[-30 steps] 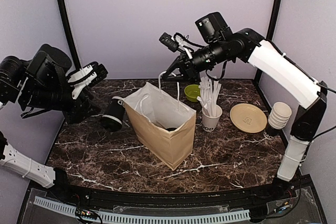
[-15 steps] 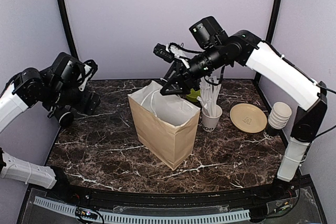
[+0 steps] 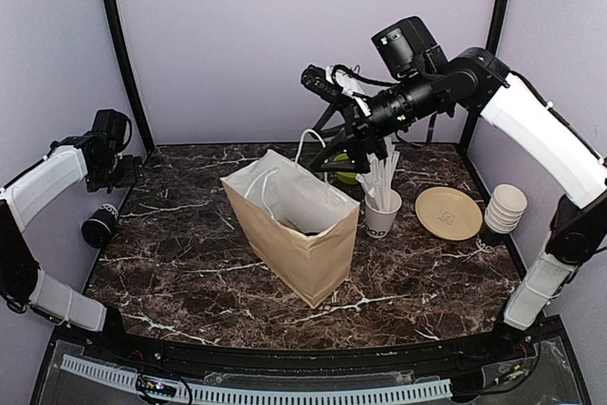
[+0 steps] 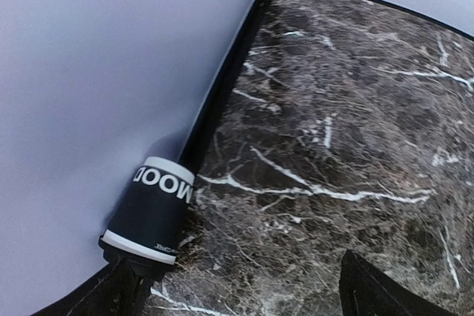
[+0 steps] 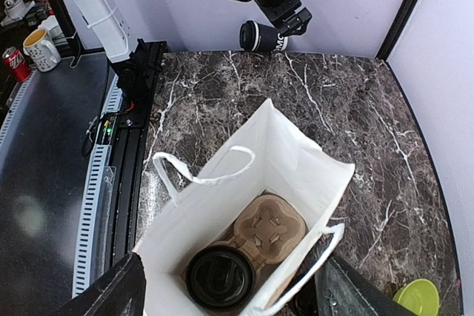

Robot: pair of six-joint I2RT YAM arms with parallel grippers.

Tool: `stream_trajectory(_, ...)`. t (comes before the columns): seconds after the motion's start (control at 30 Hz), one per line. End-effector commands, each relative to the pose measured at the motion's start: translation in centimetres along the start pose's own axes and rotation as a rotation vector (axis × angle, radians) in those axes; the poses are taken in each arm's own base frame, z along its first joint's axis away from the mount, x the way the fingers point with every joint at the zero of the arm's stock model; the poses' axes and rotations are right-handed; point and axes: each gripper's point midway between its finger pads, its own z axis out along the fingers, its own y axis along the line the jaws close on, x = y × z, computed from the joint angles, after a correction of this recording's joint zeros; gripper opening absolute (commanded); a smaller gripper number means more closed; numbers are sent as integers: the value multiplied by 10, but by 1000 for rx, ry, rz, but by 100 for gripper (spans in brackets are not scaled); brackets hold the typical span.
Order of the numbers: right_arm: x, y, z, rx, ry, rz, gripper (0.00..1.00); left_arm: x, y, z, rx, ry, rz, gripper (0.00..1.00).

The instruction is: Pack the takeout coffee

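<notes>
One takeout coffee [image 5: 220, 279] is sitting lidded in the cardboard carrier [image 5: 270, 227] at the bottom of the paper bag [image 3: 294, 234], centre frame from above. The second coffee [image 4: 152, 209] is lying on its side at the far left edge of the worktop [image 4: 333, 146], resting against the wall [image 4: 89, 72]. The left tool [image 4: 238, 264] is hovering right over it, fingers spread wide, gripping nothing. Over the bag, the right tool [image 3: 327, 151] is also showing its fingers apart. A white handle [image 3: 308, 139] is rising toward it, though I cannot tell if it is hooked. I'm reading this as the pickup of coffee number two. Next, the left tool is needing to close around that cup, stand it upright, and lower it into a free carrier slot.
</notes>
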Motion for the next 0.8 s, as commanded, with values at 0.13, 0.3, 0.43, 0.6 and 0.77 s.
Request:
stream_trajectory(0.13, -6, 9, -26, 37, -27, -47, 86, 8, 45, 44, -109, 61, -102, 99)
stream_trajectory(0.3, -1, 13, -28, 43, -31, -61, 87, 17, 67, 66, -131, 174, 35, 96)
stream_trajectory(0.43, -5, 15, -33, 45, -49, -65, 88, 27, 80, 80, -138, 223, 83, 93)
stream_trajectory(0.6, -9, 18, -31, 12, -58, -71, 89, 49, 86, 113, -210, 368, 164, 97)
stream_trajectory(0.77, -12, 20, -30, -6, -66, -81, 89, 72, 93, 130, -289, 483, 203, 98)
